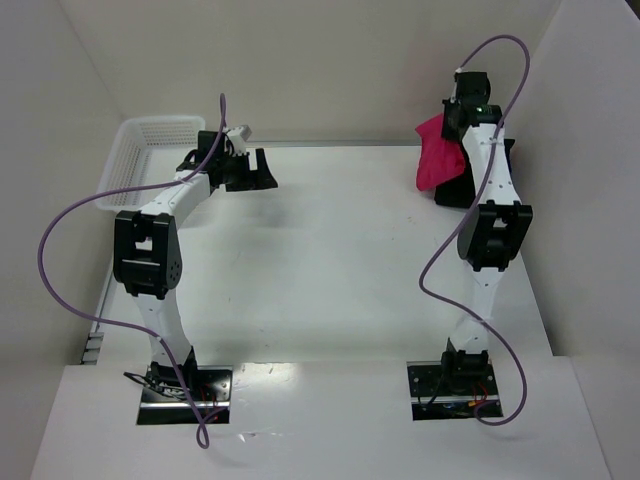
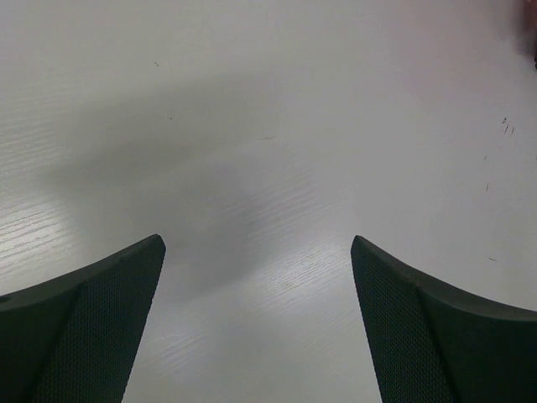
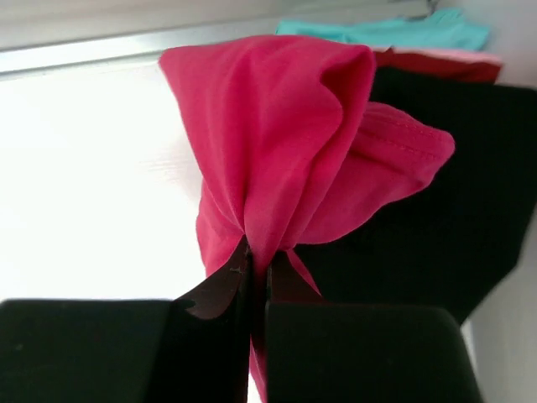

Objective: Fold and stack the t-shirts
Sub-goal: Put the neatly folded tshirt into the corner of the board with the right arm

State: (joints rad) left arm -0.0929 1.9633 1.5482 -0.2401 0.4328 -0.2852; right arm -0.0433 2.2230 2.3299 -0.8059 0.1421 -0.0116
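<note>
The red t-shirt (image 1: 436,158) hangs bunched at about two o'clock on the worktop (image 1: 330,260), close to the far right corner. The right jaws are closed tight on a gathered fold of it. In the right wrist view the cloth fans out from that pinch in loose puffs, and a stitched hem shows on the right-hand lobe. The black t-shirt (image 3: 445,210) lies under and behind it as a flat, folded dark rectangle in the same corner, and the red one drapes against it. At twelve o'clock in that view a strip of teal cloth (image 3: 394,32) runs along the wall, with a red-and-pink edge just below it that I cannot identify.

The left jaws stand wide open at about ten o'clock, holding nothing. They are over bare worktop, just beside the white basket (image 1: 160,124).

Both shirts look light, soft and limp, so they will not keep any shape on their own. Held by a single pinch, the red one collapses into a bundle that cannot be folded as it hangs. It would likely handle better taken at two spread points, such as the shoulder seams or hem corners, with one arm on each. Dragging it across the black shirt could pull that one along.
</note>
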